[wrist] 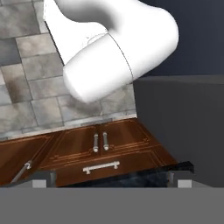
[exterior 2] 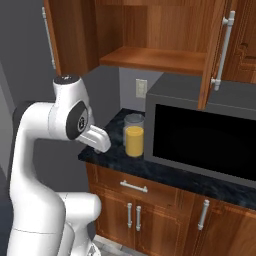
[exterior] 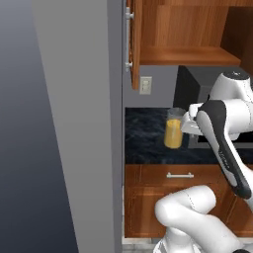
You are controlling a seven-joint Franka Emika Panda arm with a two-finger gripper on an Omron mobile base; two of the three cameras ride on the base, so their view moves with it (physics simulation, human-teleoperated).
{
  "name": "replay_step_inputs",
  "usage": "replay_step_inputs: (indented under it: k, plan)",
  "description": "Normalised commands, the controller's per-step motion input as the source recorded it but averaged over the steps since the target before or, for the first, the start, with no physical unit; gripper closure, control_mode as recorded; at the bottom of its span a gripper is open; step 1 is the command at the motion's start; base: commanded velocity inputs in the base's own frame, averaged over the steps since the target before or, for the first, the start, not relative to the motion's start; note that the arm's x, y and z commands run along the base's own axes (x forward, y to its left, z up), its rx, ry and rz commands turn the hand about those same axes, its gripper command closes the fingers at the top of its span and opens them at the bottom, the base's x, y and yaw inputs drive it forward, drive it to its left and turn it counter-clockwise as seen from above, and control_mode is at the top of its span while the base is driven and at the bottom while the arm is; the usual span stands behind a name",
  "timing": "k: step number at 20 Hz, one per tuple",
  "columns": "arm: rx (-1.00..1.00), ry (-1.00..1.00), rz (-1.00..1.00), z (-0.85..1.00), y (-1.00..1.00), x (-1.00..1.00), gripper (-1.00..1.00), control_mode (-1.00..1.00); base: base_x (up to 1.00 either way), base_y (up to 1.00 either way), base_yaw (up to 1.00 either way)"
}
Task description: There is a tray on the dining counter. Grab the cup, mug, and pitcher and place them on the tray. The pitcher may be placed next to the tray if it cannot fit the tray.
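A white robot arm rises from its base in front of wood-fronted lower cabinets (exterior 2: 150, 210), its hand bent down close to the near edge of a dark marbled tabletop (exterior: 143, 143). The fingers (wrist: 112, 178) are spread wide and hold nothing; in the hand view their tips frame the tabletop's front edge, a drawer handle (wrist: 101, 166) and grey floor tiles, so the hand points down and back, away from the glass. The pitcher (exterior: 173, 128), a tall clear cylinder with orange liquid in its lower half, stands upright on the tabletop just beyond the hand, toward the back wall; its long axis is vertical. A sideways grasp will likely need the hand turned to face it. The right base view adds a black microwave (exterior 2: 205, 140) just beside the pitcher and an open upper cabinet (exterior 2: 150, 40). The left base view shows a wall outlet (exterior: 145, 85) behind the pitcher and a tall grey panel (exterior: 84, 123) at the tabletop's left end.
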Motion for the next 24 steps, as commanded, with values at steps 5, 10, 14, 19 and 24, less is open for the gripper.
replay_step_inputs:
  k: [5,10,14,19,24]
  plan:
    - [-0.01,0.00,-0.03,0.00,0.20,0.48,-1.00,-1.00,0.00,0.00,0.00]
    - [-0.10,0.00,-0.05,0.00,0.00,0.52,-1.00,-1.00,0.00,0.00,0.00]
    - [-0.08,0.00,-0.06,0.00,0.00,0.59,-1.00,-1.00,0.00,0.00,0.00]
    - [-0.01,0.01,-0.06,-0.01,-0.06,0.50,-1.00,-1.00,0.00,0.00,0.00]
    - [0.00,0.03,-0.04,-0.13,-0.31,0.39,-1.00,-1.00,0.00,0.00,0.00]
